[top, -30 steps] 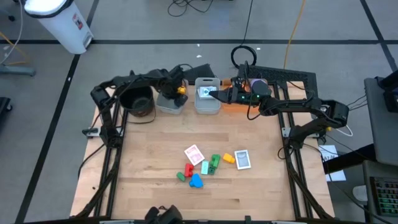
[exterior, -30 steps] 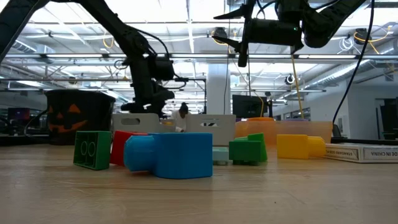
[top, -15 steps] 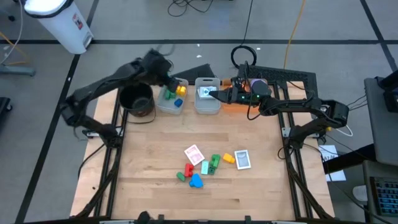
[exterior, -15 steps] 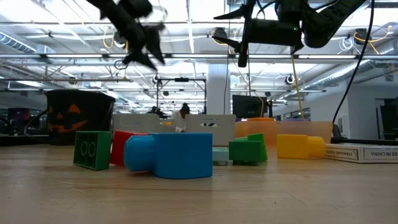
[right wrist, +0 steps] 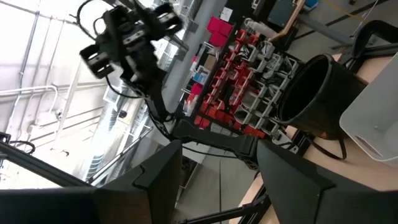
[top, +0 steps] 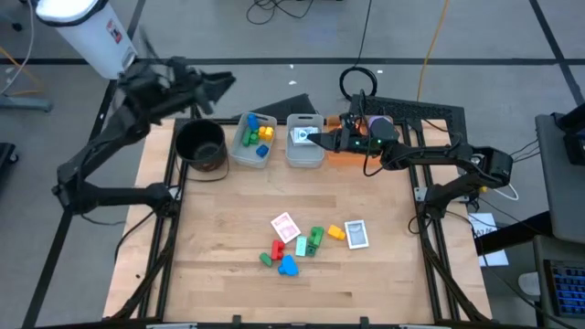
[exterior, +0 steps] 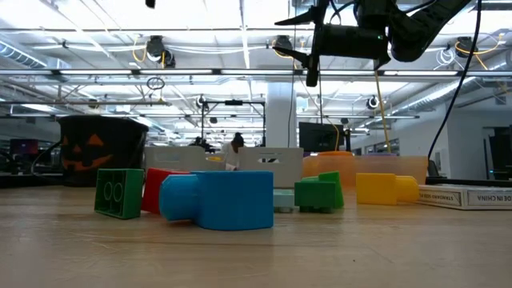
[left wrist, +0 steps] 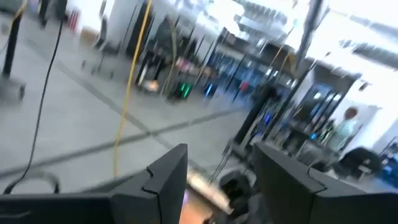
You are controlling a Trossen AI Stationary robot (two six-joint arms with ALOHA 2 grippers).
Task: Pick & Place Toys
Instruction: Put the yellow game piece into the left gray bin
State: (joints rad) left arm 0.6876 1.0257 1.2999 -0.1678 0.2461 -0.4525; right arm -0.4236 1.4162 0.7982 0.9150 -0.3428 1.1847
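Loose toys lie on the wooden table: a red-backed card (top: 285, 226), a blue-and-white card (top: 356, 234), green blocks (top: 314, 239), a yellow block (top: 335, 233), a red block (top: 277, 249) and a blue block (top: 289, 266). More blocks sit in a clear bin (top: 253, 139). My left gripper (top: 218, 84) is open and empty, held high past the table's far left corner with its fingers level. My right gripper (top: 311, 139) hovers open and empty above a second clear bin (top: 304, 153) that holds a card (top: 301, 137).
A round black pot (top: 201, 146) stands left of the bins and an orange tray (top: 352, 152) right of them, all along the far edge. The wood between the bins and the toy cluster is bare. A white barrel (top: 91, 32) stands on the floor beyond the far left.
My left gripper has risen steeply from over the left bin, gone toward the far left corner, and tipped from pointing down to about level. The blocks in that bin are uncovered now. My right arm has kept still.
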